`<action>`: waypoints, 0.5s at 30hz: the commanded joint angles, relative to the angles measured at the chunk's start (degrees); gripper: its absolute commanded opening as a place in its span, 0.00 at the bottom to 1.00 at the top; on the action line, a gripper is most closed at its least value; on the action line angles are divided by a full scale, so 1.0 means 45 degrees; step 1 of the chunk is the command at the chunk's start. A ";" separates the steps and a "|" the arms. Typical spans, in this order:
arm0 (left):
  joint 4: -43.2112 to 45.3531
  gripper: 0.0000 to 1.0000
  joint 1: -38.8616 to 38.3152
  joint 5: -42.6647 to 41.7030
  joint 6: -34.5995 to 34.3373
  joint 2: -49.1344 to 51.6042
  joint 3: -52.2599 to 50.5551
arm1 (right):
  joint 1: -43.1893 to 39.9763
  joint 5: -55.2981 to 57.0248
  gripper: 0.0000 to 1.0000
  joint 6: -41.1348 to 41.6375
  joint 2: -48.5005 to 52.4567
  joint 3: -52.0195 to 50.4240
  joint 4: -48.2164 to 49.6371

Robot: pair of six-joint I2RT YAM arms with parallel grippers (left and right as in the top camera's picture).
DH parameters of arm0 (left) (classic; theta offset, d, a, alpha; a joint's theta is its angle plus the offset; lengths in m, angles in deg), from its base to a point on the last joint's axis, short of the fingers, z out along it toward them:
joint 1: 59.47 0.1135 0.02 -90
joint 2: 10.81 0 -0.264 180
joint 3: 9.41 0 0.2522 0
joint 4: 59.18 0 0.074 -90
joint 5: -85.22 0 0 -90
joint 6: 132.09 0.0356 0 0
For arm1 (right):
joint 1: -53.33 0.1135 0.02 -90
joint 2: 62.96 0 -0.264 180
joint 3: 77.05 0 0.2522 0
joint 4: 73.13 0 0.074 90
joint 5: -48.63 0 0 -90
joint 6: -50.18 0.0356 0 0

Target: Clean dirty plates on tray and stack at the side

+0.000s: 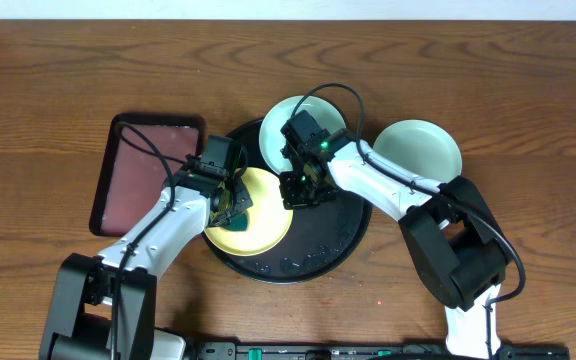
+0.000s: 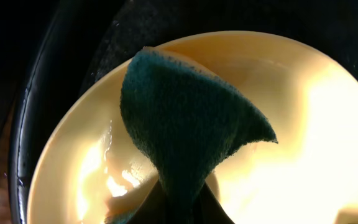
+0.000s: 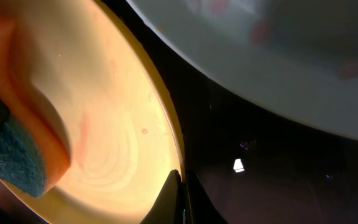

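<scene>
over the near left part of the round black tray (image 1: 333, 250), my left fingers (image 1: 228, 200) are clenched on a green sponge (image 2: 185, 124) and press its folded end down into the yellow plate (image 2: 291, 124). the plate lies flat on the tray and its floor shines wet around the sponge. my right fingers (image 3: 180, 193) are clamped on the yellow plate's right rim, above the tray's dark floor. i judge that they brace the plate.

a mint plate (image 1: 276, 135) sits at the far side of the tray with faint red smears showing in my right wrist view. another mint plate (image 1: 423, 150) rests off the tray on the counter (image 1: 528, 90) to the right, so i take it as the start of the stack.

i reckon the step in hand is scrubbing the yellow plate, roughly midway through the job. the next move calls for wiping across the whole floor without sliding the plate. after that my right fingers must keep hold of its rim and carry it onto the plate at the right.
</scene>
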 commanded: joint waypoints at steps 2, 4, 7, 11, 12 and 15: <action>-0.0486 0.07 0.0087 0.0330 0.1341 0.0068 0.0452 | 0.0039 0.0087 0.01 0.0019 0.0413 0.0146 0.0029; -0.0899 0.07 0.0083 0.0291 0.1341 0.0068 0.0427 | 0.0039 0.0087 0.01 0.0019 0.0413 0.0141 0.0034; -0.1331 0.07 0.0000 -0.0199 0.1341 0.0068 0.0291 | 0.0039 0.0087 0.01 -0.0010 0.0413 0.0141 0.0024; -0.1394 0.08 0.0000 -0.2336 0.1345 0.0068 0.0117 | 0.0039 0.0019 0.01 -0.0073 0.0413 0.0141 0.0039; -0.1379 0.08 0.0005 -0.2327 0.1345 0.0068 0.0121 | 0.0039 -0.0044 0.01 -0.0083 0.0413 0.0141 0.0049; -0.1044 0.08 0.0107 -0.2312 0.1399 0.0063 0.0238 | 0.0029 -0.0053 0.01 -0.0170 0.0413 0.0141 0.0029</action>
